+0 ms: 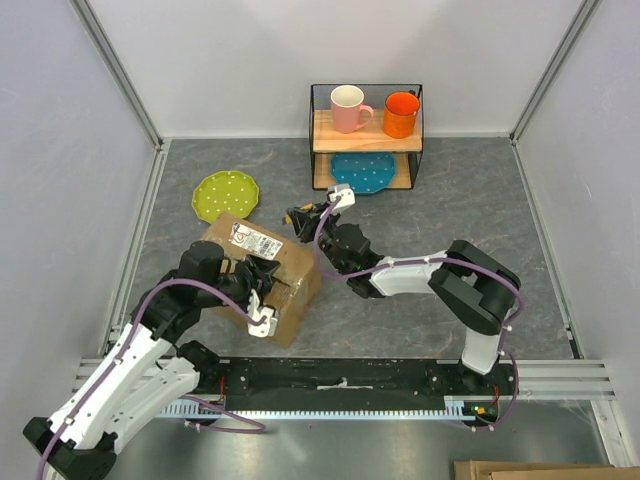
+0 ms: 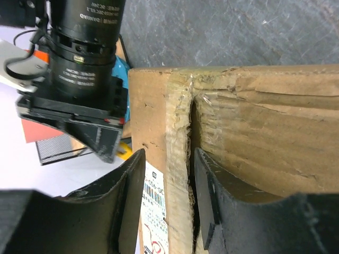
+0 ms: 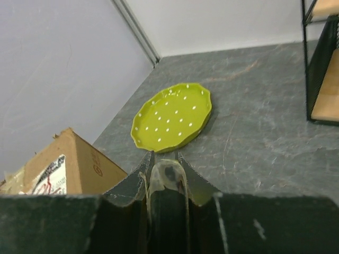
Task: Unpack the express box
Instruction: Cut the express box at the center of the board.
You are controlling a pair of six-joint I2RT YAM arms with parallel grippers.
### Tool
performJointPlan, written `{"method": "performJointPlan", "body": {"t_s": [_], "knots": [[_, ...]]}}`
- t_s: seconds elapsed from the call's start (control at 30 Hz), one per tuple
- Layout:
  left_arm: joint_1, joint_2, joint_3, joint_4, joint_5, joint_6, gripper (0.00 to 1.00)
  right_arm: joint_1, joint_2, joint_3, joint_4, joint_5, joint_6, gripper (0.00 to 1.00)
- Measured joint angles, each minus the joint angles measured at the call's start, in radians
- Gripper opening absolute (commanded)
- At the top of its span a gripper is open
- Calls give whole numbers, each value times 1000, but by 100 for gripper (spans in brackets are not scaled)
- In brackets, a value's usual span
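Observation:
The express box (image 1: 300, 275), a brown carton with a white red-printed label (image 1: 257, 241), lies at the left-centre of the table. In the left wrist view its taped seam (image 2: 180, 132) is split into a dark slit. My left gripper (image 2: 168, 159) is open astride the edge of the labelled flap (image 2: 153, 201): one finger (image 2: 209, 185) sits in the slit, the other over the label. From above, the left gripper (image 1: 268, 285) rests on the box top. My right gripper (image 1: 297, 217) hovers beyond the box's far corner, shut on a yellow tool.
A green dotted plate (image 1: 226, 195) lies behind the box, just ahead of the right gripper (image 3: 165, 156). A wire shelf (image 1: 365, 135) at the back holds a pink mug (image 1: 350, 108), an orange mug (image 1: 400, 113) and a blue plate (image 1: 363, 172). Walls close in both sides.

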Motion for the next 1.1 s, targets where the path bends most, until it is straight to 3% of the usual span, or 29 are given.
{"method": "performJointPlan", "body": {"t_s": [0.33, 0.67, 0.8, 0.83, 0.9, 1.1], "knots": [[0, -119, -208, 258, -48, 58, 46, 6, 80, 49, -23, -73, 76, 0], [-13, -144, -331, 496, -63, 61, 45, 8, 97, 73, -27, -84, 85, 0], [-27, -144, -376, 601, -73, 35, 27, 8, 99, 73, -21, -66, 88, 0], [-34, -143, -392, 632, -83, 31, 13, 8, 100, 73, -18, -56, 89, 0], [-57, -139, -419, 695, -113, 12, 2, 7, 101, 72, -11, -38, 89, 0], [-132, -101, -443, 803, -217, -58, 4, -1, 101, 56, 24, -10, 92, 0]]}}
